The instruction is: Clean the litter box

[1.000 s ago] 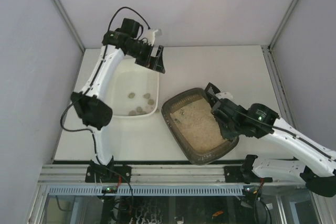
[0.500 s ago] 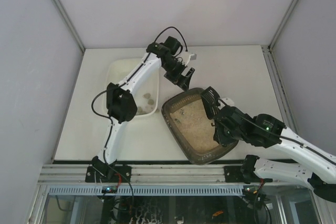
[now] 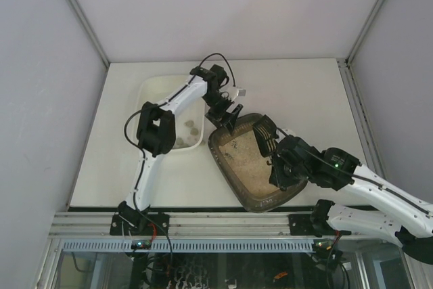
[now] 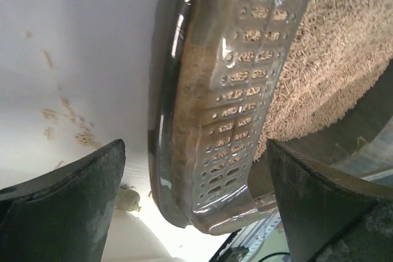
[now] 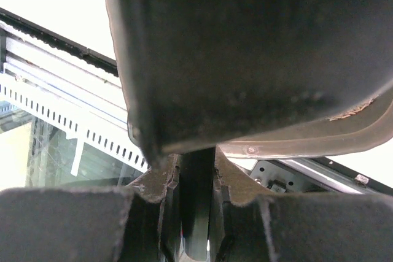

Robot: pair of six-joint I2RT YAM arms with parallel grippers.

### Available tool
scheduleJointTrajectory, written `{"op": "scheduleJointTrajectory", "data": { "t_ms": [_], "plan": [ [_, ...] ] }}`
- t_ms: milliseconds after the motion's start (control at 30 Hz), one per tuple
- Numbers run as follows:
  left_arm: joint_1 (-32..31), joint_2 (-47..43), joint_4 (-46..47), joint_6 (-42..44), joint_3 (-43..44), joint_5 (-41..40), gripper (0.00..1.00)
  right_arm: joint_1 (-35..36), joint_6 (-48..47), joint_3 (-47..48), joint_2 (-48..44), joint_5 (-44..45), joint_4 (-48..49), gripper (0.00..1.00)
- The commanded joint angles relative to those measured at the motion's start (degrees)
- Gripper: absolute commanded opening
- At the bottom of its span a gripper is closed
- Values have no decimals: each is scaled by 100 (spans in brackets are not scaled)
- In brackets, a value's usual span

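Right now your left pincer (image 3: 226,118) stands wide open at the litter box (image 3: 260,206), and your right pincer (image 3: 276,153) is clamped on the scoop (image 3: 264,135).
From above, you see the litter box lying askew on the counter (image 3: 298,93), right of centre, just beside the white tray (image 3: 172,148), which holds a few grey clumps (image 3: 191,128). Your left arm reaches across that tray to the box's far left corner. In the left wrist view the slotted brown rim (image 4: 239,90) runs between the two spread fingers (image 4: 73,207), with beige litter (image 4: 331,47) to its right; you cannot tell whether either finger touches it. Your right wrist view shows the fingers (image 5: 153,194) closed on the black handle, with the scoop's dark body (image 5: 245,47) filling the top. From above, the scoop sits over the box's far end.
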Motion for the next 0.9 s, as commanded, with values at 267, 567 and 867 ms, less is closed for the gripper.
{"op": "scheduleJointTrajectory", "data": {
  "t_ms": [267, 567, 867],
  "plan": [
    [-33, -500, -706, 858, -780, 720, 100, -132, -80, -306, -54, -397, 639, 0],
    [-29, -394, -999, 1221, -1049, 913, 82, -279, -155, -426, -28, -497, 761, 0],
    [-31, -506, -1025, 1086, -974, 777, 27, -432, -234, -503, -8, -375, 802, 0]
  ]
}}
